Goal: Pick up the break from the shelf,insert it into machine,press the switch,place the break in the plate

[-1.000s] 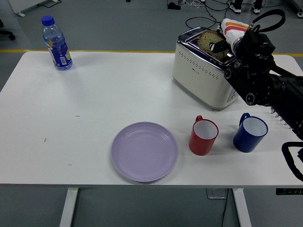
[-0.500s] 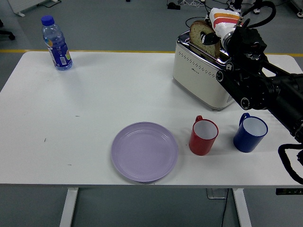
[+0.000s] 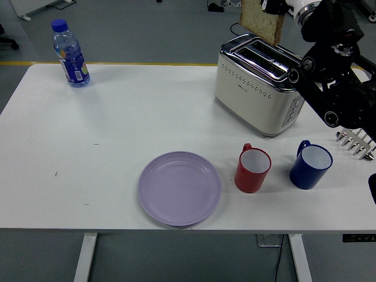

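On the worktop (image 3: pixel 117 117) stand one toaster (image 3: pixel 255 94), one purple plate (image 3: pixel 180 188), two mugs, one red (image 3: pixel 252 169) and one blue (image 3: pixel 310 165), and one water bottle (image 3: pixel 70 54). One bread slice (image 3: pixel 262 21) hangs above.

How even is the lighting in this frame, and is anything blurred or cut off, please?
Head view: soft, even light with only faint shadows under the plate and mugs; mild glare on the toaster chrome; everything sharp; the bread slice and right hand are cropped by the top edge.
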`<move>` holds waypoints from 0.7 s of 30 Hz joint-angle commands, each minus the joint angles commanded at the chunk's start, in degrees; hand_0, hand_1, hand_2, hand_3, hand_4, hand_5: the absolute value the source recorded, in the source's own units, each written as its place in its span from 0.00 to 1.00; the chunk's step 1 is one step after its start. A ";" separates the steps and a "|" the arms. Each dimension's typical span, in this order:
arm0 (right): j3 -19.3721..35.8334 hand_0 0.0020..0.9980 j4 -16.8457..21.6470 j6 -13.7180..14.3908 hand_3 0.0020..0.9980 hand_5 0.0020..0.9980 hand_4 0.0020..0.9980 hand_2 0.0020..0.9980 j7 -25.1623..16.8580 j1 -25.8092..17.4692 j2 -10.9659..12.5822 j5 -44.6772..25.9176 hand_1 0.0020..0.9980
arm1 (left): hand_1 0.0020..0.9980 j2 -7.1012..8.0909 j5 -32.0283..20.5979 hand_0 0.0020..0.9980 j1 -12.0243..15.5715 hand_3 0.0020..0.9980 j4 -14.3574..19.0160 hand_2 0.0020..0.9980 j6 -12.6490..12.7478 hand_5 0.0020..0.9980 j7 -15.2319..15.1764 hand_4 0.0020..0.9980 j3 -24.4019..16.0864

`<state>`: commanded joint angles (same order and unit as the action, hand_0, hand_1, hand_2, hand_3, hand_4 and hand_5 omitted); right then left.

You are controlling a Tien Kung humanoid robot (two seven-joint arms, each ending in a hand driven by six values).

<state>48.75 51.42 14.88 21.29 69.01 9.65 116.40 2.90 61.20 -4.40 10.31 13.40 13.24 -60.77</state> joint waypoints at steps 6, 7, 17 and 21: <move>0.78 0.12 11.09 1.25 0.46 0.11 0.50 0.33 1.37 -3.71 4.69 -8.48 0.22 | 0.51 -0.05 -0.34 0.63 -0.18 0.48 0.00 0.48 0.01 0.86 -0.20 0.29 0.02; 0.19 0.12 13.11 1.22 0.46 0.11 0.50 0.33 1.79 -4.66 5.84 -10.71 0.22 | 0.51 -0.10 -0.40 0.63 -0.20 0.48 0.00 0.48 0.02 0.86 -0.21 0.29 -0.05; -7.03 0.11 32.04 -1.97 0.46 0.10 0.48 0.33 4.58 -10.96 12.68 -34.57 0.21 | 0.51 -0.45 0.28 0.63 -0.01 0.49 0.00 0.48 -0.25 0.86 -0.02 0.28 -0.39; -9.42 0.11 35.72 -2.47 0.46 0.10 0.48 0.33 4.83 -12.64 13.35 -44.21 0.21 | 0.51 -0.56 0.47 0.63 0.04 0.49 0.00 0.48 -0.43 0.86 0.12 0.28 -0.42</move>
<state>39.33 87.15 12.40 26.12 56.37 23.00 72.20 2.34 61.68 -4.36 10.31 12.97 13.36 -61.20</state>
